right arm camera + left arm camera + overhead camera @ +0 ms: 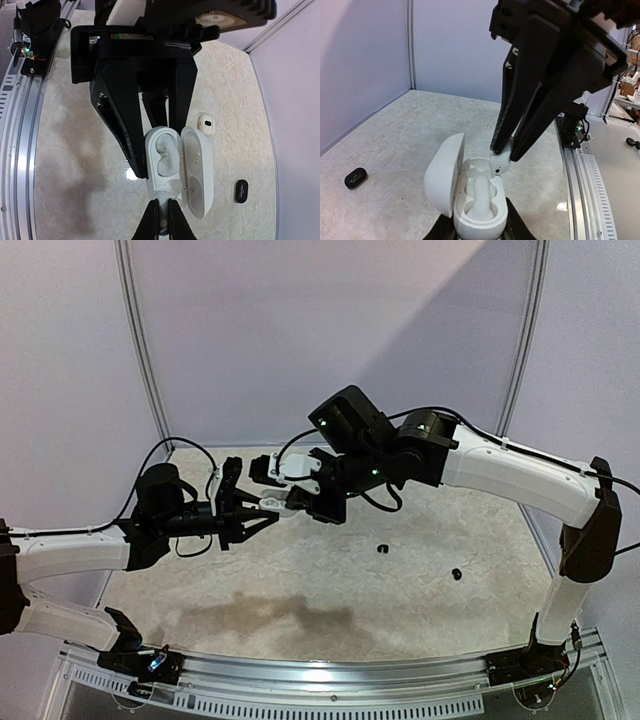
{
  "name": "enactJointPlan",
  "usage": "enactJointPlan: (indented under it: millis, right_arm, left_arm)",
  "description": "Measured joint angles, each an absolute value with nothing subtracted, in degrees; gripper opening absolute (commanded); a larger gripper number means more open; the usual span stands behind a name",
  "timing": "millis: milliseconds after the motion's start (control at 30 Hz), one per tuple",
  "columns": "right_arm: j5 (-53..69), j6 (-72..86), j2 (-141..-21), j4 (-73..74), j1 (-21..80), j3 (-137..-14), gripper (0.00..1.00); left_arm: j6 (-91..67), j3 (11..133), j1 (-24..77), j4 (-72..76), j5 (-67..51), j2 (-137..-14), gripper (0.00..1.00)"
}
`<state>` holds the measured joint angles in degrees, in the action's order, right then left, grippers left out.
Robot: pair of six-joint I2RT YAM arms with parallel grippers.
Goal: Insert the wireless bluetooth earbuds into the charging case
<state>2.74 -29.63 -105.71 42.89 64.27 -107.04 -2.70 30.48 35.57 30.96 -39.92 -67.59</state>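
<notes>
Left gripper [479, 227] jaws clamped on base of white charging case [480, 200], held off table [395, 130], lid [445, 172] swung open, wells turned toward right gripper [504, 152]. Its jaws pinch white earbud [499, 164] at rim of empty well, not yet seated. Spare white bud [206, 124] and black bud [241, 190] lie on table.

The white oval charging case [480, 220] is raised above the table [300, 610], its lid swung open to one side and its moulded sockets showing. A white earbud [500, 164] rests tilted against the rim of the case's body, not seated. A second white earbud [206, 125] lies on the table near the lid, and a black earbud [383, 548] lies farther off
</notes>
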Motion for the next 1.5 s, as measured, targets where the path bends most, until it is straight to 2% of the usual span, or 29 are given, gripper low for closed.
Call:
enactJointPlan:
  millis: [67, 1400, 1500]
  right_arm:
    - [2.74, -29.58, -105.71, 42.89, 64.27, -107.04, 0.00]
    - [6.68, -34.54, -105.10, 41.36, 63.61, -105.36, 0.00]
    - [6.66, -35.14, -105.08, 41.25, 63.61, -105.30, 0.04]
  left_arm:
    - [-2.55, 30.48, 35.57, 30.96, -39.88, -67.61, 0.00]
    - [0.40, 30.48, 35.57, 30.92, -44.18, -67.61, 0.00]
    - [0.40, 30.48, 35.57, 30.94, -44.18, -67.64, 0.00]
